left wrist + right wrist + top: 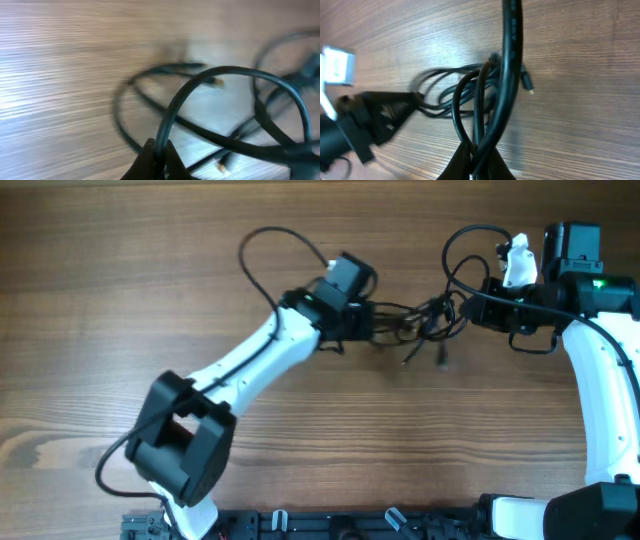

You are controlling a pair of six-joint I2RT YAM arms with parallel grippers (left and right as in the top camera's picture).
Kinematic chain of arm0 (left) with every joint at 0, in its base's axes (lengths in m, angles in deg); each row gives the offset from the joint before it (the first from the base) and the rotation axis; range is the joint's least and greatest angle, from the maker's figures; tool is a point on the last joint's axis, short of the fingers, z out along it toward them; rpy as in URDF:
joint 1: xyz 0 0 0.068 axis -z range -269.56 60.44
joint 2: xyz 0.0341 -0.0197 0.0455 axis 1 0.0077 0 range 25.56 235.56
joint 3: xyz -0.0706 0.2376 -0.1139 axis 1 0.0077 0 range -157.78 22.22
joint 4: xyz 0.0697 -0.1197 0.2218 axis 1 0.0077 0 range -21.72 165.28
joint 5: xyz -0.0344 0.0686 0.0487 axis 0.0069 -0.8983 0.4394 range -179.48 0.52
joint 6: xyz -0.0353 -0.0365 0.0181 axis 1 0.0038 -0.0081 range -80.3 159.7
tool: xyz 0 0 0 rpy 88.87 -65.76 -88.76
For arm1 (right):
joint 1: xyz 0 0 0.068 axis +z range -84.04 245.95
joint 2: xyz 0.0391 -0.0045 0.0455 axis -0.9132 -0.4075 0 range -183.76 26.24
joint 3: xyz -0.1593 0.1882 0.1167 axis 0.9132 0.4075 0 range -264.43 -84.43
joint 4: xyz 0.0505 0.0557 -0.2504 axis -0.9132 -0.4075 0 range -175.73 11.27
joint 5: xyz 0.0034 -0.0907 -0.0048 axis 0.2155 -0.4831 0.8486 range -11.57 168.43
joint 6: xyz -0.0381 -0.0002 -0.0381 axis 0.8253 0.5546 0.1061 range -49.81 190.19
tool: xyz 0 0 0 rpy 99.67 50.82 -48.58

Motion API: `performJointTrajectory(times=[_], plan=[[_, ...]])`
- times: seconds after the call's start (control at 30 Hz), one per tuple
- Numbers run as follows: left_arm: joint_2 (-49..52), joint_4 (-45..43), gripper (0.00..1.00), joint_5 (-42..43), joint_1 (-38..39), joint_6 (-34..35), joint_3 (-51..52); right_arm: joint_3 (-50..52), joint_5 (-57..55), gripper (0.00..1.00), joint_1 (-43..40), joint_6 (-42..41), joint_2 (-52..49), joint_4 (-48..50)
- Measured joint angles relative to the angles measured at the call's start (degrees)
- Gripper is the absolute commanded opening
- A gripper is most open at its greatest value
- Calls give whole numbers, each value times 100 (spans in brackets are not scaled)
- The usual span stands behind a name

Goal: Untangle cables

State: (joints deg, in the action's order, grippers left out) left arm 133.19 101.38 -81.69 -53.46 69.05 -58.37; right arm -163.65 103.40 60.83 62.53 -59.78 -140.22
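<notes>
The wooden tabletop (300, 440) fills every view. My left arm (250, 360) reaches across it from the near left edge toward the middle. My right arm (600, 390) comes up along the right side and bends inward. The two wrists face each other, with only a short stretch of tabletop between them.

In that gap, a little right of centre and toward the far edge, is the tangle of thin black cables (428, 320). It is strung between my two wrists, and a few strands trail down from it toward me.

My left fingers (149, 161) are closed tight on one strand. That strand rises from the pinch and arches over to the right, above other loops that cross each other. This view is blurred, so I cannot tell which loop passes over which.

My right fingers (462, 162) are also pinched shut. They hold at least two strands, which run straight up out of the grip, while a flat cluster of loops spreads to the left toward the other wrist.

A small plug (530, 91) with a pale tip sticks out just right of the thick strand, and another plug (217, 82) shows under the arch by my left fingers.
</notes>
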Motion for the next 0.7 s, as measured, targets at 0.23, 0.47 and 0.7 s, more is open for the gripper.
performJointTrajectory(times=[0.23,0.47,0.7], plan=[[-1176,660,4,-328,-881,46,2,0,-46,4,11,-87,-140,-4],[-1965,603,4,634,-1790,72,2,0,-66,4,22,-127,-516,-24],[-1996,356,4,3185,-2601,-271,2,0,-109,27,48,-105,-743,-17]])
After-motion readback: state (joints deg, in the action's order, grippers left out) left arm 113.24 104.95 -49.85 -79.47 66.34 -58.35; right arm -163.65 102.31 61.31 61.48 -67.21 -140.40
